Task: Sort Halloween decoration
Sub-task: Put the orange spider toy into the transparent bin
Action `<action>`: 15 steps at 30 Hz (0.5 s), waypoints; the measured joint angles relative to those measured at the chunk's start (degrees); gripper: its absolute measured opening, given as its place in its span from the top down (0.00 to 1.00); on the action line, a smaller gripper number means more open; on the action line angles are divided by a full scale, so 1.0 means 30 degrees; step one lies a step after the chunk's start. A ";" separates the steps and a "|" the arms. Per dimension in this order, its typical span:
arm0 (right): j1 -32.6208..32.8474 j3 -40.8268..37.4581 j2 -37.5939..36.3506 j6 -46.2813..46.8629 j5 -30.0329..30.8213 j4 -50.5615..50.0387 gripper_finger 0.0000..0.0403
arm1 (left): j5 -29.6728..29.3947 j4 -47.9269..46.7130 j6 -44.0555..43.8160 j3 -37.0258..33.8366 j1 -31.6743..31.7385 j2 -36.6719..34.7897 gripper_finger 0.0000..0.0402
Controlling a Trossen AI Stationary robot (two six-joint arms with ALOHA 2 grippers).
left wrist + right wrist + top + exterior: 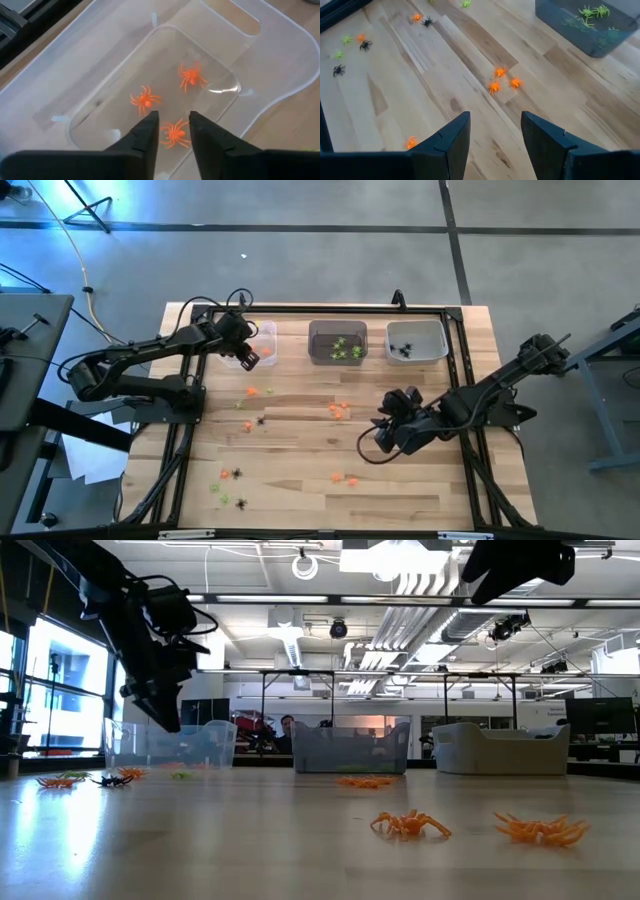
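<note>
My left gripper point(174, 127) hangs open over the clear left bin point(262, 340), fingers pointing down into it. Three orange spider trinkets point(145, 99) lie in that bin, and one of them point(174, 135) shows in the gap below the fingertips. My right gripper point(495, 130) stands open above the table's right middle point(385, 425) with nothing between its fingers. A cluster of orange trinkets point(502, 80) lies on the wood ahead of it. More orange, green and black trinkets point(255, 408) are scattered on the table's left half and near its front point(230, 477).
A grey middle bin point(337, 342) holds green trinkets and a white right bin point(416, 340) holds black ones; all three bins stand in a row along the far edge. A black frame point(455, 380) borders the table. In the low view a person shows far behind the bins.
</note>
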 joint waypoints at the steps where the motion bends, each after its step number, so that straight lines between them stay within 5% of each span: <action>1: 0.0001 0.0000 0.0000 0.0000 0.0000 -0.0066 0.57 | -0.0001 0.0000 -0.0002 0.0000 0.0000 0.0000 0.73; 8: -0.0005 0.0000 -0.0005 -0.2773 0.0662 -0.0144 0.57 | -0.0100 0.0086 -0.0474 0.0000 -0.0015 0.0000 0.64; 15: -0.0005 0.0000 -0.0007 -0.4528 -0.1194 -0.0091 0.57 | -0.0927 0.1543 -0.0501 0.0000 -0.0022 -0.0042 0.64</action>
